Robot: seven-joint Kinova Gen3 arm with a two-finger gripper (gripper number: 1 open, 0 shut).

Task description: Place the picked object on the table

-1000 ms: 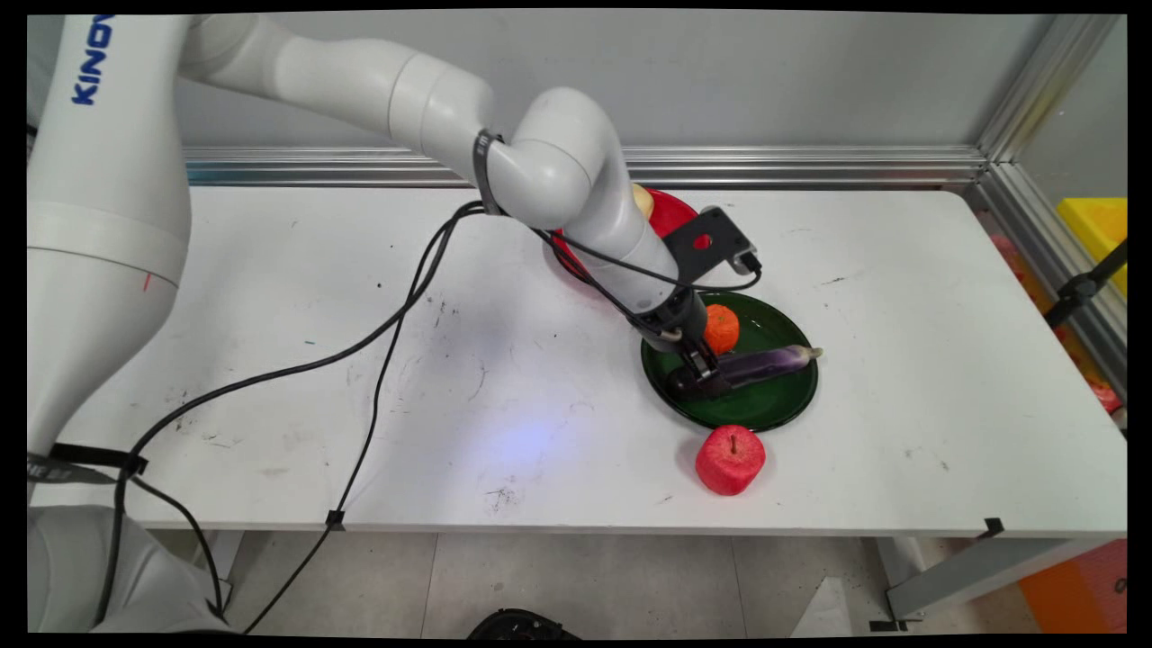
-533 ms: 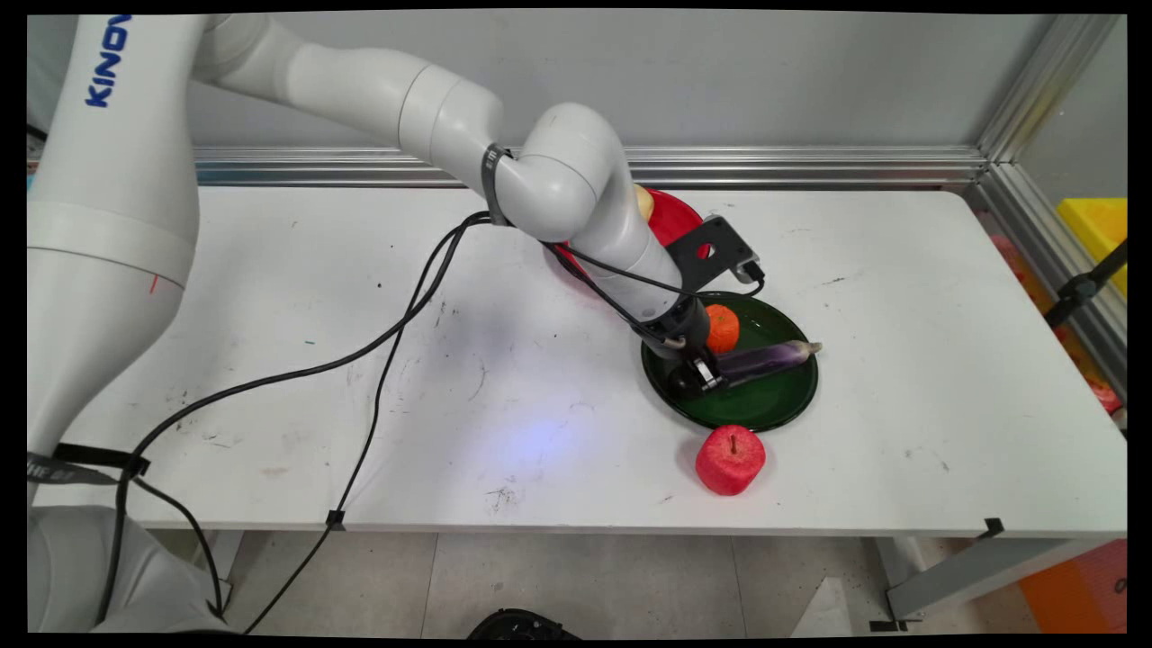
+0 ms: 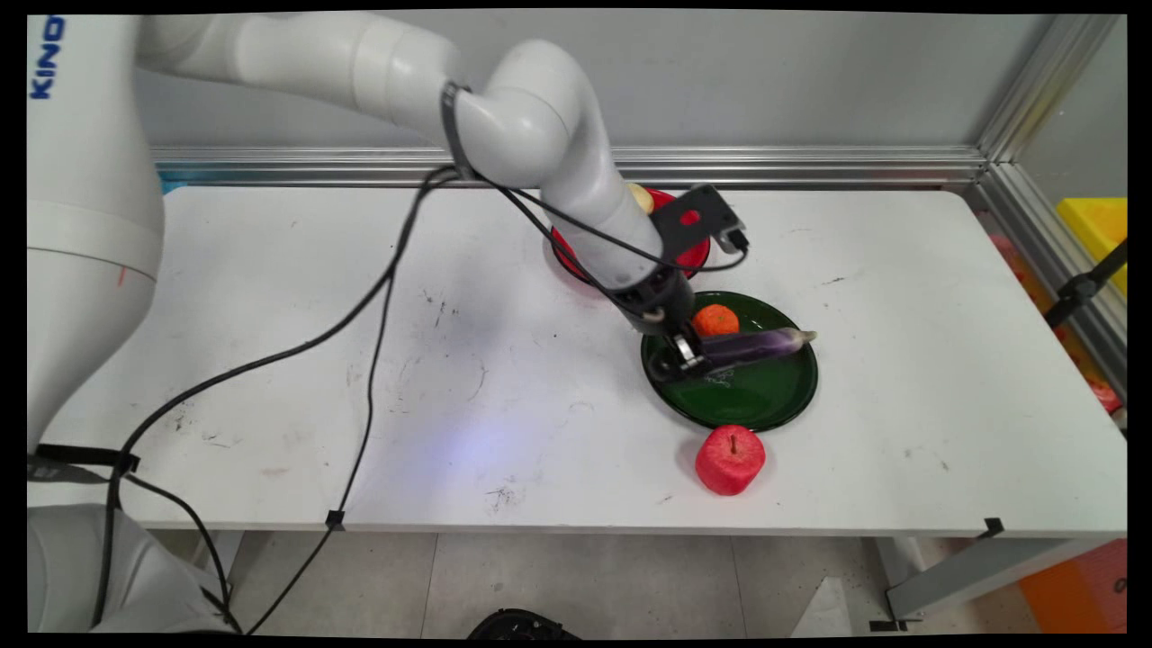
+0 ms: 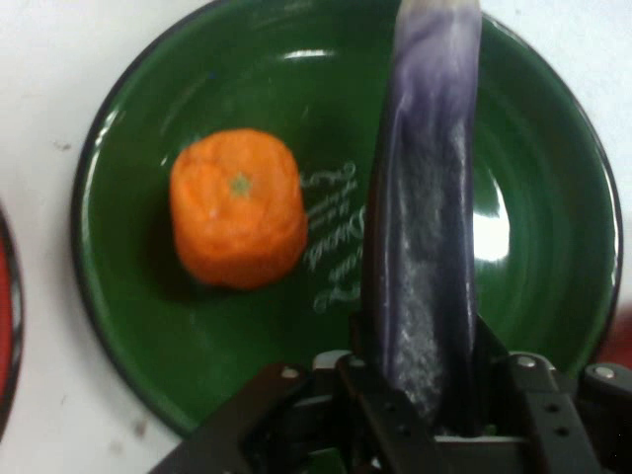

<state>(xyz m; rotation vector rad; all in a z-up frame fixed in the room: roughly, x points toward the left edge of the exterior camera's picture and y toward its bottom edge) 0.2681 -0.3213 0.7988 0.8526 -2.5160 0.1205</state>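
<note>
My gripper [image 3: 691,357] is shut on the thick end of a purple eggplant [image 3: 751,344], holding it lifted a little above a dark green plate [image 3: 765,405]. In the hand view the eggplant [image 4: 425,227] runs up from between the fingers, across the green plate [image 4: 148,326]. An orange [image 3: 715,319] sits on the plate's far left part, just left of the eggplant; the hand view shows the orange [image 4: 237,207] upright on the plate.
A red apple [image 3: 730,460] stands on the table just in front of the green plate. A red plate [image 3: 695,252] with a pale yellow fruit [image 3: 640,195] lies behind, mostly hidden by the arm. Black cables [image 3: 378,297] hang over the table's left middle.
The gripper has closed on the eggplant and raised it off the green plate, moving slightly up and back. The orange and the apple have stayed put.
</note>
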